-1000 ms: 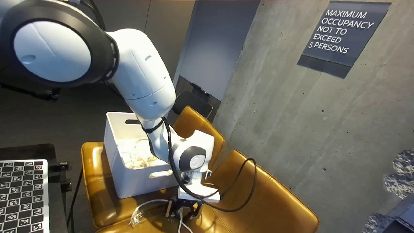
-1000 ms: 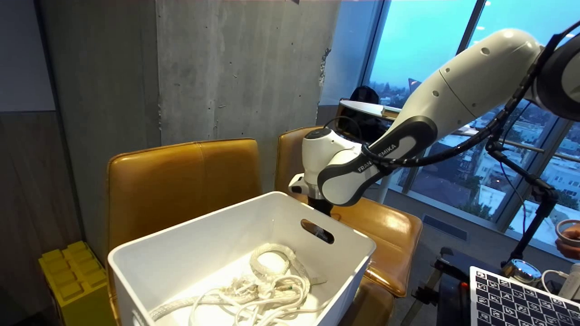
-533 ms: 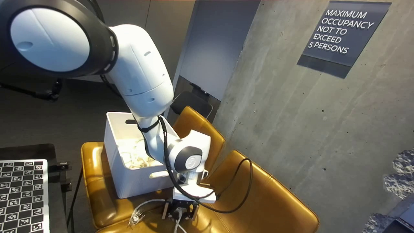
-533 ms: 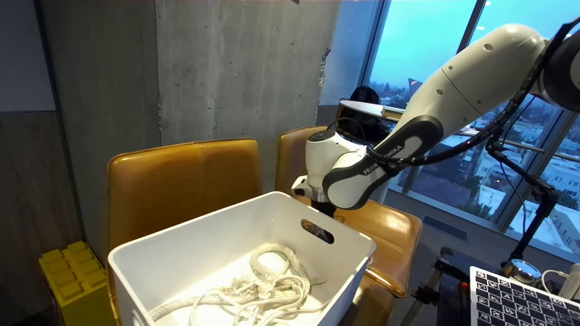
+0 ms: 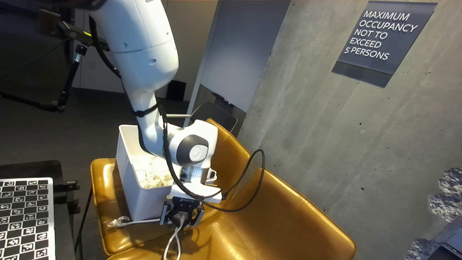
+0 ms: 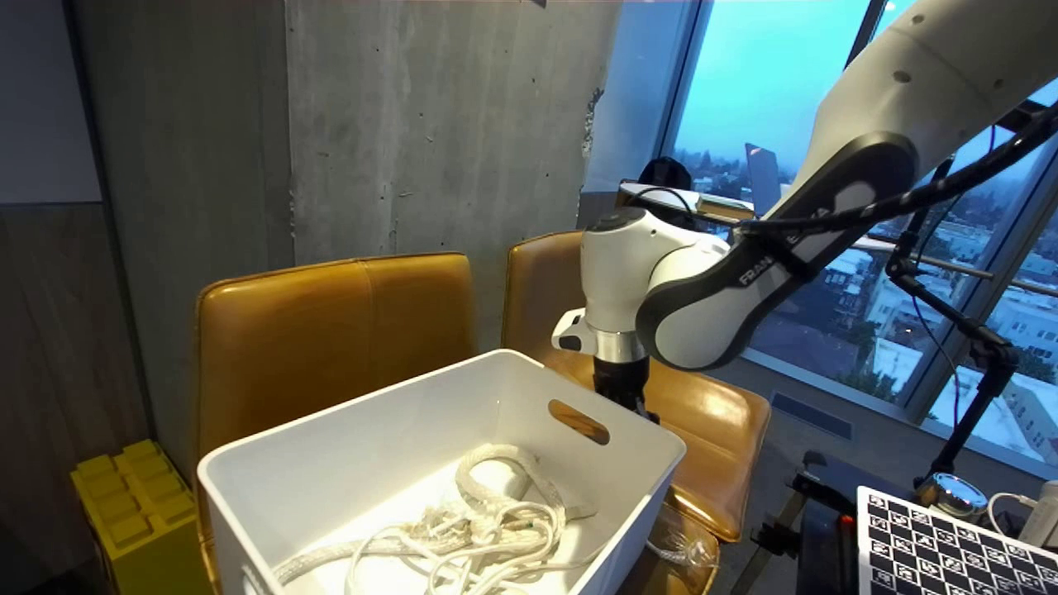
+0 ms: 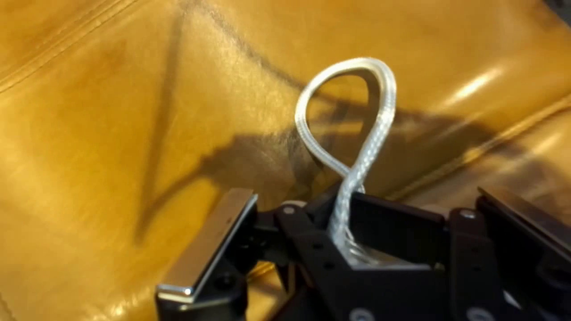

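Loosely looped, white braided cord (image 7: 371,146), frayed end (image 5: 118,221), pincer (image 5: 180,220) closed around it

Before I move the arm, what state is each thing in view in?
White braided rope: gripped, crossed into a loop, one end looks frayed.
End effector: shut on that rope.
White storage bin: upright, open-topped.
Other white ropes: tangled together in the bin.
Tan leather chairs: upright, side by side, one bearing the bin.
ChArUco board: lying pattern side up.
Yellow block: upright beside a chair.
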